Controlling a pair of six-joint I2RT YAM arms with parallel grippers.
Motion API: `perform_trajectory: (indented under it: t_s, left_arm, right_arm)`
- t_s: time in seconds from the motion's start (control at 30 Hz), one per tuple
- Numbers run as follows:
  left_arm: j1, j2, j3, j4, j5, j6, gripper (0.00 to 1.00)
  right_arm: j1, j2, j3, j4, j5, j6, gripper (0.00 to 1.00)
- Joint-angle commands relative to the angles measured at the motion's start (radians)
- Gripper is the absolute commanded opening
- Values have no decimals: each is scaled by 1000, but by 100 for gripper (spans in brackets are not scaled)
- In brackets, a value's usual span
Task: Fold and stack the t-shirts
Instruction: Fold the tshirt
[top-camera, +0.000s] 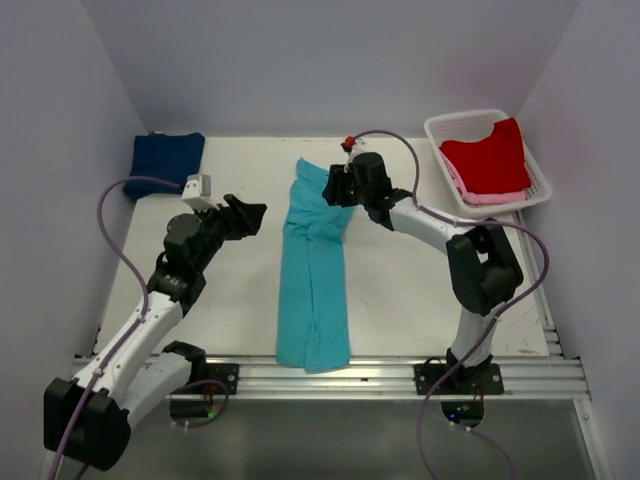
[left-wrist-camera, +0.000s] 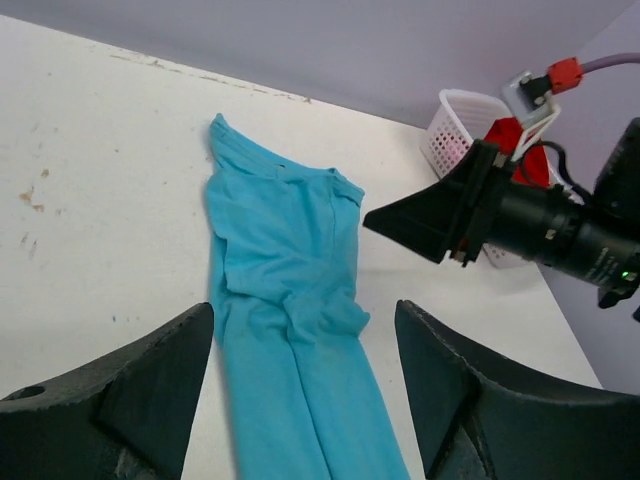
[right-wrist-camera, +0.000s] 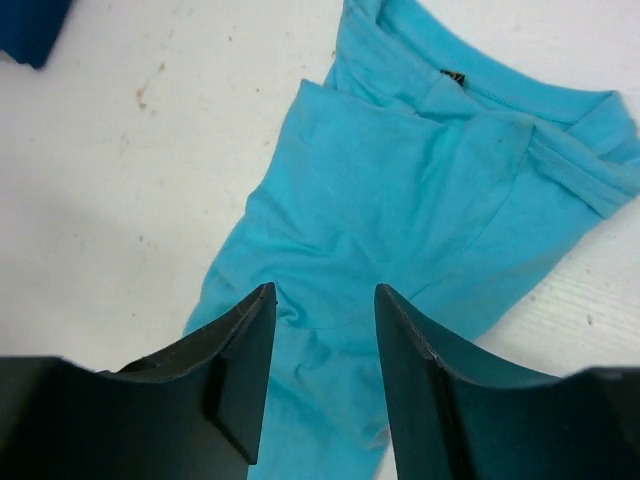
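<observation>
A turquoise t-shirt (top-camera: 314, 270) lies folded into a long narrow strip down the middle of the table, collar end at the far side; it also shows in the left wrist view (left-wrist-camera: 290, 300) and the right wrist view (right-wrist-camera: 420, 190). A folded navy t-shirt (top-camera: 165, 160) lies at the far left. A red t-shirt (top-camera: 490, 155) lies on a pink one (top-camera: 480, 197) in the basket. My left gripper (top-camera: 252, 215) is open and empty, left of the strip. My right gripper (top-camera: 333, 186) is open and empty, just above the strip's collar end.
The white slotted basket (top-camera: 455, 125) stands at the far right corner. Grey walls close the table at the back and both sides. A metal rail (top-camera: 330, 378) runs along the near edge. The right arm (left-wrist-camera: 520, 215) reaches over the table's right half.
</observation>
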Motion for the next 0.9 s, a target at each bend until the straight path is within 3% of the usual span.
perform_trajectory:
  t_s: [0.0,0.07,0.1,0.13,0.17,0.27,0.4,0.5,0.73,0.87]
  left_arm:
    - [-2,-102,-63,-156,-37,33,78]
    - [-2,-121,-68,-214,-6,36,78]
    - [-2,-118,-68,-225,5,42,76]
    - [-2,-116,-65,-261,17,41,74]
    - [-2,-106,-69,-260,26,36,69]
    - [-2,-92,-77,-245,68,16,49]
    - [-3,-93,-84,-203,94,2,28]
    - [-2,-109,-81,-219,89,4,22]
    - [-2,-141,-72,-225,115,-10,21]
    - [-3,-149,-58,-260,144,-28,15]
  right_arm:
    - [3,-105,-85,92,45,39,49]
    - [4,-94,-72,51,55,51,41]
    - [3,-58,-49,-13,90,50,18]
    - [3,-36,6,-44,95,52,2]
    - [3,-11,43,-71,108,52,0]
    - [3,128,227,-259,111,50,0]
    - [3,303,483,-400,98,45,0]
    - [3,369,579,-431,94,53,0]
    - [4,394,591,-470,172,78,0]
    - [4,447,646,-554,206,98,0]
